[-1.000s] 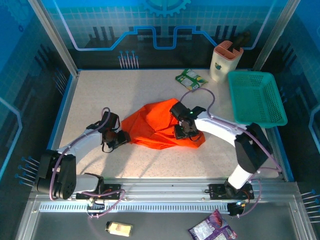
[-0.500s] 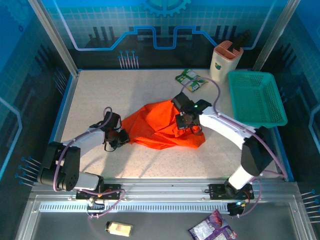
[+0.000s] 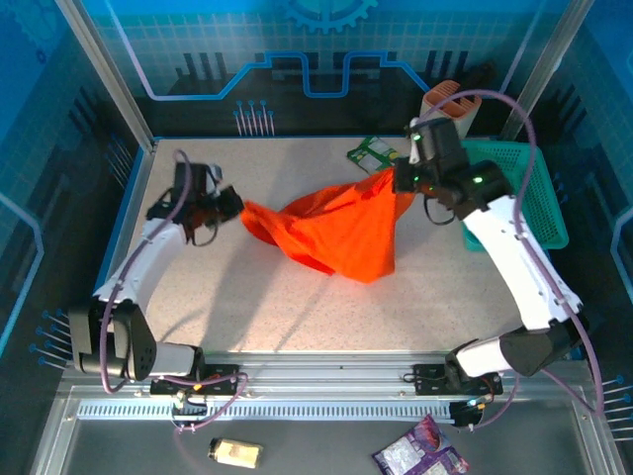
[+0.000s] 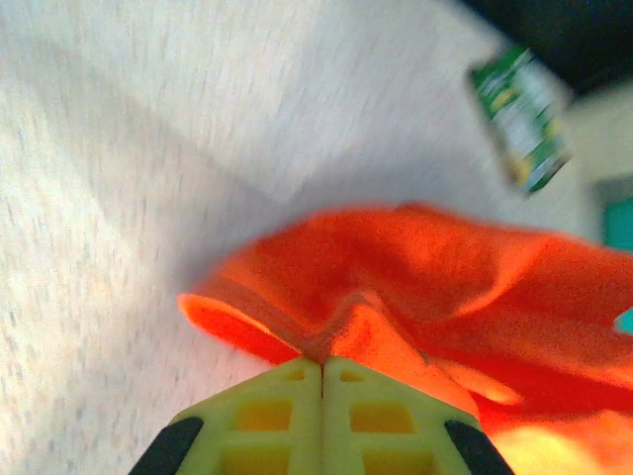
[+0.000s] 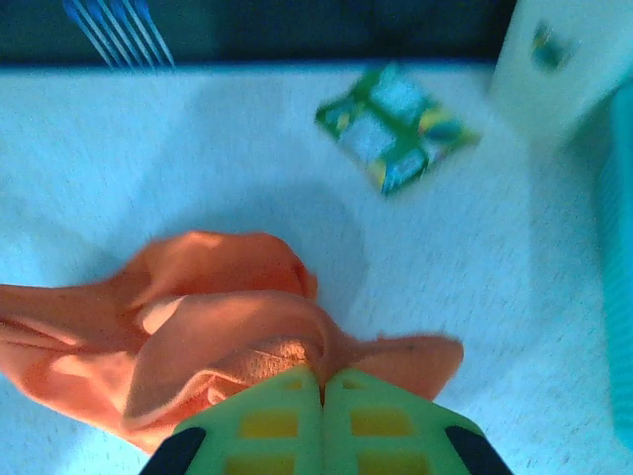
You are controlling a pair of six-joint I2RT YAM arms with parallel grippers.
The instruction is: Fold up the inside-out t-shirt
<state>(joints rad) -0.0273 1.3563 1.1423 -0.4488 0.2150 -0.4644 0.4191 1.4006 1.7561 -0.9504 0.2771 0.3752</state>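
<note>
While the inside-out t-shirt (image 3: 336, 236) stretched over the desk (image 3: 247, 307), the left end effector (image 3: 233, 204) clamped its nine-o'clock end, the right end effector (image 3: 401, 181) its two-o'clock end.

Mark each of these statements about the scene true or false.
1. The right gripper is shut on the orange t-shirt. True.
2. The left gripper is open, clear of the t-shirt. False: it is shut on the t-shirt's edge.
3. A green packet lies on the table beyond the t-shirt. True.
4. The t-shirt lies flat and neatly folded. False: it hangs bunched and wrinkled, stretched between the two grippers.
</note>
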